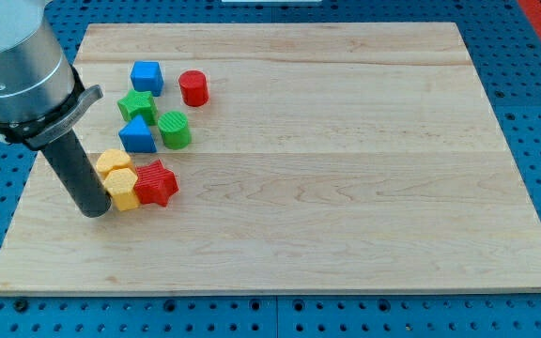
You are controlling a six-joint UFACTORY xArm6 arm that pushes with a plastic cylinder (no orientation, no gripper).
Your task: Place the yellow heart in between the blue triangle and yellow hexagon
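- Yellow heart (113,161) lies near the view's left edge of the wooden board (346,141), just below and left of the blue triangle (139,136).
- Directly below the yellow heart, touching it, sits the yellow hexagon (121,187); the two yellow blocks form a short stack running toward the view's bottom.
- The yellow heart is thus already close to both the blue triangle and the yellow hexagon, though it sits a little to the left of the line between them.
- A red star (156,182) rests against the right side of the yellow hexagon.
- A green cylinder (174,130) stands just right of the blue triangle, touching or nearly touching it.
- A green star (136,104) sits just above the blue triangle.
- A blue cube (146,76) is above the green star, and a red cylinder (193,87) stands to its right, a little apart.
- All eight blocks are gathered in the board's upper-left and left-middle part.
- My tip (94,211) rests on the board at the left side of the yellow hexagon, touching it or just beside it, and below-left of the yellow heart.
- The rod is a bare pusher with no fingers, so nothing is grasped or clenched.
- The board lies on a blue perforated table (533,94).
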